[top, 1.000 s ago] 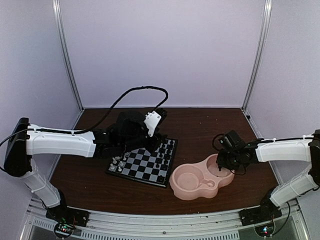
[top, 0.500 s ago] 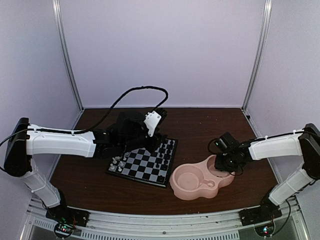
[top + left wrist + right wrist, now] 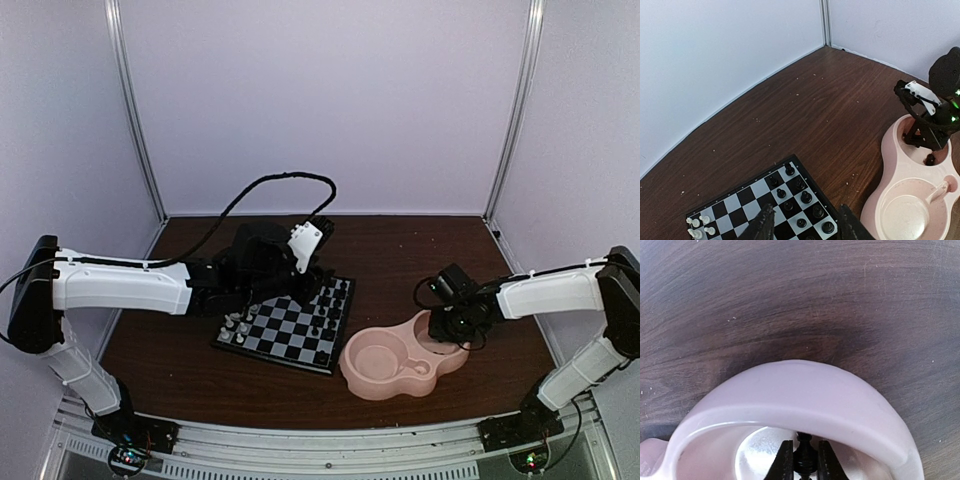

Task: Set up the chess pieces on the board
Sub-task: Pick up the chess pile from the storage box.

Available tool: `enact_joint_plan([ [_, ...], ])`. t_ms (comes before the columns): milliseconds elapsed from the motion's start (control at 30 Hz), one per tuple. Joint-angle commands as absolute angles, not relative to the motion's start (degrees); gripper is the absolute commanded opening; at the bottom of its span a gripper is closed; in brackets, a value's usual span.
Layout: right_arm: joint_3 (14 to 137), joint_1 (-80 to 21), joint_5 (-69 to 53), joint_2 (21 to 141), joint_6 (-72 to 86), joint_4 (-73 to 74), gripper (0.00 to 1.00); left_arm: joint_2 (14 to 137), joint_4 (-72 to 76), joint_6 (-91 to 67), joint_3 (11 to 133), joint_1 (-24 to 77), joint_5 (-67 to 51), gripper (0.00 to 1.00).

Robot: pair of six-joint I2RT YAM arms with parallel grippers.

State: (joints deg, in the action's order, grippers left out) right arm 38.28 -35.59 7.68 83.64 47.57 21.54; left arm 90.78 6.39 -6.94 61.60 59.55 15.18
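The chessboard [image 3: 290, 330] lies left of centre on the brown table. Several black pieces [image 3: 805, 196] stand along its right edge and a few white pieces [image 3: 699, 226] at its left edge. My left gripper [image 3: 802, 225] hovers open over the board's right side, holding nothing. My right gripper [image 3: 802, 460] is down inside the smaller bowl of the pink dish [image 3: 805, 400], shut on a black chess piece [image 3: 803, 456]. In the top view the right gripper [image 3: 452, 328] sits over that bowl.
The pink double-bowl dish [image 3: 385, 385] stands right of the board; its larger bowl is empty. Purple walls and metal posts enclose the table on three sides. A black cable loops above the left arm.
The right arm has shifted slightly left and down into the dish's smaller bowl. The left arm has not moved.
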Motion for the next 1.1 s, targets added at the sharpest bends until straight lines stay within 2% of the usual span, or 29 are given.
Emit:
enact_joint_plan([
  [0, 38.11, -35.26, 8.17, 80.67, 44.51, 21.99, 0.1, 90.92, 9.14, -6.56, 61.7, 59.06, 14.62, 0.44],
  [400, 33.12, -35.5, 6.13, 64.58, 32.85, 14.89, 0.09, 90.85, 8.76, -8.37, 61.87, 58.8, 11.97, 0.44],
  [467, 32.09, -35.57, 4.55, 62.07, 31.21, 12.59, 0.09, 90.67, 7.7, -13.29, 62.21, 56.61, 6.57, 0.44],
  [567, 30.72, -36.13, 0.69, 59.2, 28.63, 8.47, 0.09, 90.81, 10.48, -22.6, 60.7, 49.61, -10.1, 0.44],
  [667, 29.6, -37.3, -2.53, 57.5, 26.65, 4.42, 0.09, 91.41, 15.41, -27.93, 58.85, 45.67, -20.2, 0.44],
  [833, 29.45, -41.16, -4.79, 58.09, 24.16, -1.21, 0.09, 91.53, 16.69, -30.25, 57.87, 45.26, -24.94, 0.47],
  [1067, 33.04, -49.77, -3.61, 65.73, 18.92, -6.96, 0.07, 90.97, 18.3, -33.23, 56.16, 45.26, -30.74, 0.54],
])
